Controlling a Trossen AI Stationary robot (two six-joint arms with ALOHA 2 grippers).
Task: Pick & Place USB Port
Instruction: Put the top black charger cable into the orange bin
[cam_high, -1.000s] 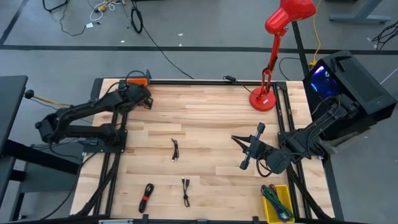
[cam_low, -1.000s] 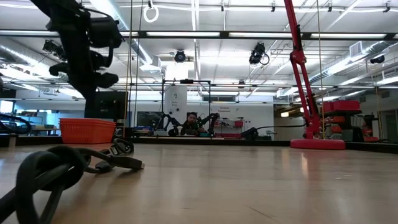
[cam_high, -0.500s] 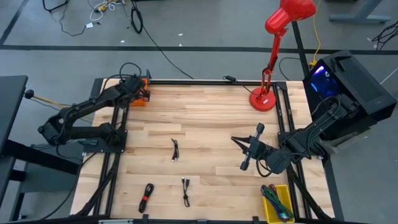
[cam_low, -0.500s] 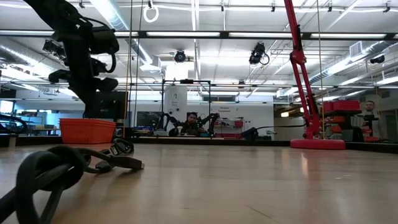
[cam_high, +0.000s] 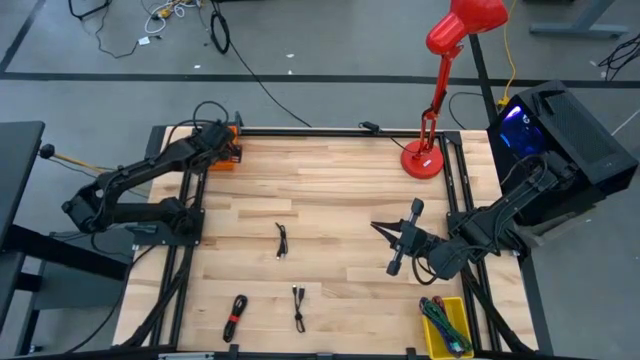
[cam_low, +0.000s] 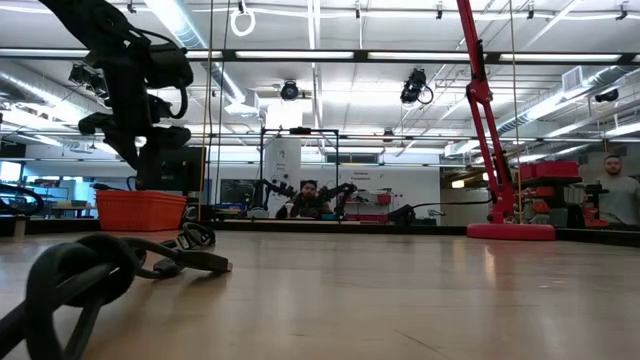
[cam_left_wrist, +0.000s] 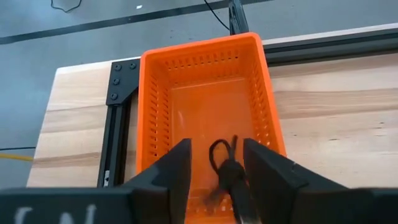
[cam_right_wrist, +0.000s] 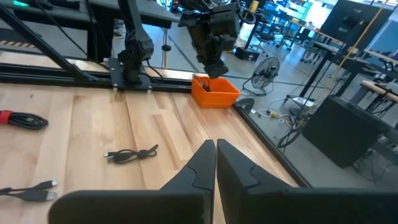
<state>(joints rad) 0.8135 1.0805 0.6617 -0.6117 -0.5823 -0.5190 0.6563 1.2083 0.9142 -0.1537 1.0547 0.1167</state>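
An orange basket (cam_left_wrist: 205, 81) stands at the table's far left corner (cam_high: 229, 161). My left gripper (cam_left_wrist: 214, 146) hangs over it, open, fingers pointing down into it. A knotted black cable (cam_left_wrist: 225, 167) shows between the two fingers, over the basket's floor. My right gripper (cam_right_wrist: 215, 155) is shut and holds nothing. It hovers over the table's right middle (cam_high: 378, 224). On the wood lie a small black cable (cam_high: 281, 240), a black USB cable (cam_high: 298, 305) and a black cable with a red tie (cam_high: 236, 317). My left gripper stands open around the black cable (cam_left_wrist: 225, 167); I cannot tell whether either finger touches it.
A red desk lamp (cam_high: 425, 155) stands at the far right. A yellow bin (cam_high: 447, 325) with cables sits at the near right corner. Black frame rails run along both table sides. A coiled cable (cam_low: 90, 275) fills the low view's foreground. A person (cam_low: 620, 190) stands beyond the table.
My left gripper has moved toward the table's far left corner and now stays over the orange basket. My right arm has kept still.
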